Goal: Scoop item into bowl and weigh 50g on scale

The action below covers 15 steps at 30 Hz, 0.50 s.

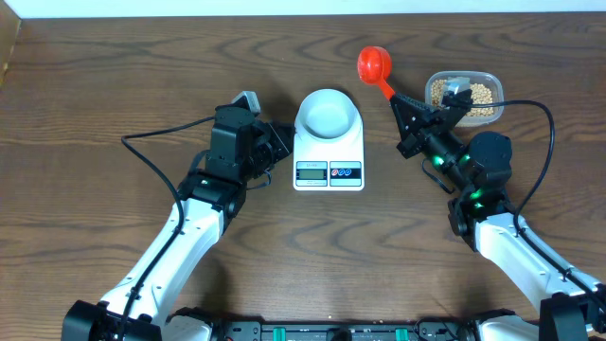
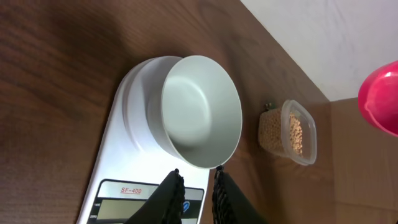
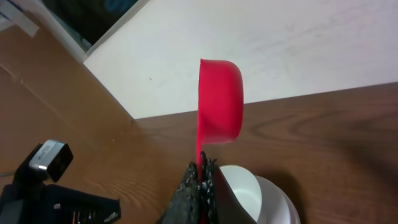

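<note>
On the dark wood-grain counter [image 1: 95,76] the white digital kitchen scale [image 1: 329,152] lies in the middle. Its long axis runs from near to far, with the display [image 1: 311,171] and buttons at the near end. The pale bowl [image 1: 328,112] sits upright on its far end, its plain inside showing. The left gripper [image 1: 280,142] is just beside the scale's left edge. In the left wrist view its fingers [image 2: 176,194] stand close together over the display with a slim gap and nothing between them, and I cannot tell whether they are open or shut. The right gripper [image 1: 409,102] is clamped on the handle of a red measuring scoop [image 1: 375,64], held up off the counter. The scoop's long axis slants from the gripper toward the far left, cup end farthest away, between the bowl and a clear plastic tub [image 1: 490,78]. The tan soybeans [image 1: 481,95] lie in that tub at the far right, just behind the right gripper, which partly covers it from overhead. A black cable [image 1: 161,133] trails left from the left arm.
</note>
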{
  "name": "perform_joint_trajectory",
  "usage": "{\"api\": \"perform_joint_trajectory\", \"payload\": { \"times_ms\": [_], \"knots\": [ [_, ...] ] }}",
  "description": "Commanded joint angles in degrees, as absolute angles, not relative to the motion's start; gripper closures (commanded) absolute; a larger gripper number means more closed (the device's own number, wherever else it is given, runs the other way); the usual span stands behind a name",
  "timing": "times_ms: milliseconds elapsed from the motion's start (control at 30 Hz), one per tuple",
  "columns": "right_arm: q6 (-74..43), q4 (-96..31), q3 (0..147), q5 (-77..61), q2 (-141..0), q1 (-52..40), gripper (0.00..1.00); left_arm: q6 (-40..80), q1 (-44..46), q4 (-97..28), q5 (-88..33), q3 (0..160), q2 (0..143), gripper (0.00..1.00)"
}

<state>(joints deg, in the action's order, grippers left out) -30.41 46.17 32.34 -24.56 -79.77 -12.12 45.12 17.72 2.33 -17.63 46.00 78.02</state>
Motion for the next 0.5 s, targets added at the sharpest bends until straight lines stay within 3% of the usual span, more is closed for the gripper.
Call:
{"api": "perform_joint_trajectory", "payload": {
  "times_ms": [0, 467],
  "knots": [
    [-29.1, 44.6, 33.4, -24.8, -79.7, -11.4, 0.99, 43.0, 17.7, 2.3, -16.8, 46.1, 78.1, 0.81],
    [-31.0, 39.4, 33.4, -28.4, -79.7, -7.7, 0.99, 35.7, 17.7, 1.5, -16.8, 46.1, 78.1, 0.81]
  ]
}}
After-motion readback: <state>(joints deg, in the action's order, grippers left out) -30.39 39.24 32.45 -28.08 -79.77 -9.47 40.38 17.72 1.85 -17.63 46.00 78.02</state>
